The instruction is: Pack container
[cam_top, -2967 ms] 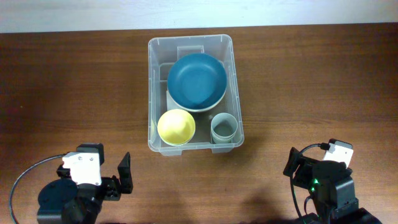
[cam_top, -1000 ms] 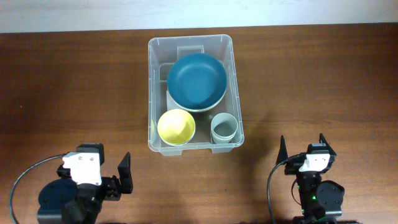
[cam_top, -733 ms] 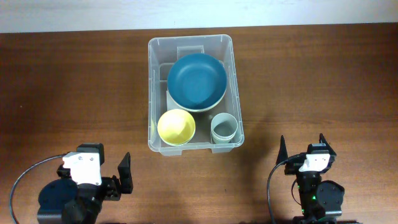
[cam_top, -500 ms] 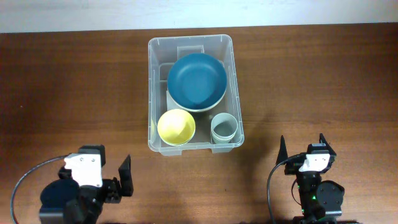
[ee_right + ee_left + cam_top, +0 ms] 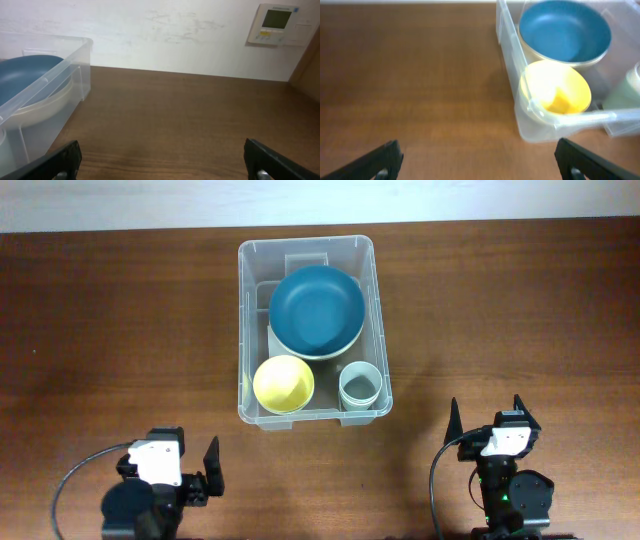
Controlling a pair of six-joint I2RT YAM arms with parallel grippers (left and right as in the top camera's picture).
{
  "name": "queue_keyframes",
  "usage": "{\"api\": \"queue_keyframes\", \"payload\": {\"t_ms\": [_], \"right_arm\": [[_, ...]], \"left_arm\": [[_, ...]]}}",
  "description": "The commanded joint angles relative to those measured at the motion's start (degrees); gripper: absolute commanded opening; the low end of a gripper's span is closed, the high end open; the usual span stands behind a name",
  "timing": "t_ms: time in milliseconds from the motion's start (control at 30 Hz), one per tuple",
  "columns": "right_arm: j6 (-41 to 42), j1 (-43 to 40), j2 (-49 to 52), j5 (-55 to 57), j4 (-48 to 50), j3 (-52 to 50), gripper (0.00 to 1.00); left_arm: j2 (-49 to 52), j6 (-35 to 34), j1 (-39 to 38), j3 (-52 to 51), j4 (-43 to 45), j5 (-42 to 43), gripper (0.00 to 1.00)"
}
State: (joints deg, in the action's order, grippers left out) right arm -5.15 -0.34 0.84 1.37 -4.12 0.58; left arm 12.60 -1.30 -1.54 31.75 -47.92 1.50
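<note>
Now, at the near edge of the counter, both my tools carry nothing: my left gripper (image 5: 479, 157), still moving near the near left corner, has its fingers spread wide, and my right gripper (image 5: 487, 420), parked near the near right corner, is spread wide too, well apart from everything. Between them and further in, the container (image 5: 306, 243) stands in the middle of the counter, closer to the far edge than to me. In its near part I see a yellow bowl (image 5: 283, 383) on the left and a grey-green cup (image 5: 359, 385) just beside it on the right; behind them a big blue bowl (image 5: 317, 310) fills the far part, resting in a paler dish. I judge the packing to be finished or nearly so, because no loose item lies on the wooden table (image 5: 120, 330). If something remains, it is outside the views, so the next move would first need a target. Beyond the far edge, a white wall (image 5: 150, 30) rises, with a small control panel (image 5: 277, 22) on it.
</note>
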Motion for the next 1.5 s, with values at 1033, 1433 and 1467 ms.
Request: {"api": "queue_keyframes", "payload": {"t_ms": [1033, 1433, 1467], "right_arm": [[-0.4, -0.4, -0.5, -0.6, -0.5, -0.3, 0.99], [-0.4, -0.4, -0.5, -0.6, -0.5, -0.3, 0.99], [-0.4, -0.4, -0.5, -0.6, -0.5, -0.3, 0.99]], "left_arm": [[-12.3, 9.6, 0.7, -31.2, 43.4, 1.1, 1.00], [-12.3, 9.6, 0.7, -31.2, 43.4, 1.1, 0.99], [-12.3, 9.6, 0.7, -31.2, 43.4, 1.1, 0.99]]}}
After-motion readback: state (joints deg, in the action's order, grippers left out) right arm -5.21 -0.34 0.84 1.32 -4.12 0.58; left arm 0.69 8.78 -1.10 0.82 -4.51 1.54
